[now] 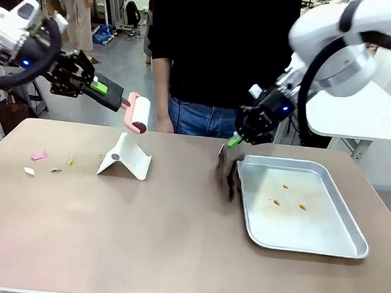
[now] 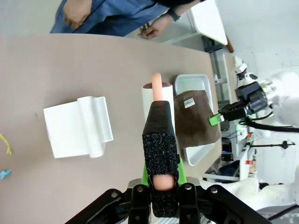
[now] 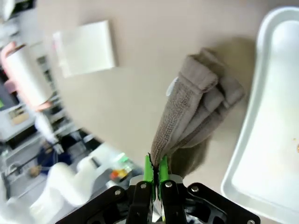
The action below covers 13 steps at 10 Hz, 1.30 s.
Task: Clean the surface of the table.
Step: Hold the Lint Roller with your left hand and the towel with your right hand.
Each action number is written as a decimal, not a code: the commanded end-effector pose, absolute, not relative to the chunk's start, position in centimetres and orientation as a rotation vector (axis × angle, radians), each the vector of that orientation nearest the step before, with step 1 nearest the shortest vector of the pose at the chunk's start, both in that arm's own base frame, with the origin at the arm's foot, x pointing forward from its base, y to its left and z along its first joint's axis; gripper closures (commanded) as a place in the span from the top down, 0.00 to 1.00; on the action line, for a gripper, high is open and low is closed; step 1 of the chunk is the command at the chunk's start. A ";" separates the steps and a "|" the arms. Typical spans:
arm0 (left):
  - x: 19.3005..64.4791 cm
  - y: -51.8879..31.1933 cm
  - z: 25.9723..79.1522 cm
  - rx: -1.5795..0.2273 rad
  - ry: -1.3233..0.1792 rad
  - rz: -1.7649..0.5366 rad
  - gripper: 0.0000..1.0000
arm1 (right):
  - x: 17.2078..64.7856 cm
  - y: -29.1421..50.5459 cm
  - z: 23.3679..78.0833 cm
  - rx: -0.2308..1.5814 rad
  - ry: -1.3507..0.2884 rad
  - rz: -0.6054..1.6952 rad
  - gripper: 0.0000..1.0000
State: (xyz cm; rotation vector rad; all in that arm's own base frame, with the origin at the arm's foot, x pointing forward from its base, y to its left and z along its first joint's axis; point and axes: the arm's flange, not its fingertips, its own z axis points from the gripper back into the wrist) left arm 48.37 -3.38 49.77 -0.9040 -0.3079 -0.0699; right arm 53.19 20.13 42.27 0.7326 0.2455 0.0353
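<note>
The tan-brown table [image 1: 174, 252] runs across the front view. My left gripper [image 1: 115, 99] hovers above its far left part, shut on the black-wrapped pink handle of a lint roller [image 1: 137, 114] with a white roll. From the left wrist the roller [image 2: 158, 95] points at the table, held by that gripper [image 2: 161, 179]. My right gripper [image 1: 236, 140] is shut on the top edge of a grey-brown cloth [image 1: 227, 170], which hangs down to the table just left of the tray. In the right wrist view the cloth [image 3: 196, 107] dangles from the shut fingers [image 3: 154, 170].
A silver metal tray [image 1: 318, 164] with a few orange crumbs lies at the right. A white folded stand [image 1: 125, 156] sits left of centre. Small paper scraps [image 1: 39, 154] dot the far left. A person stands at the far edge, hands [image 2: 77, 14] near the table.
</note>
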 end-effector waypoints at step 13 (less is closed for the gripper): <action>33.5 17.4 49.9 -1.344 -0.090 -0.207 0.00 | 47.8 -11.0 45.3 1.481 -0.104 0.074 0.00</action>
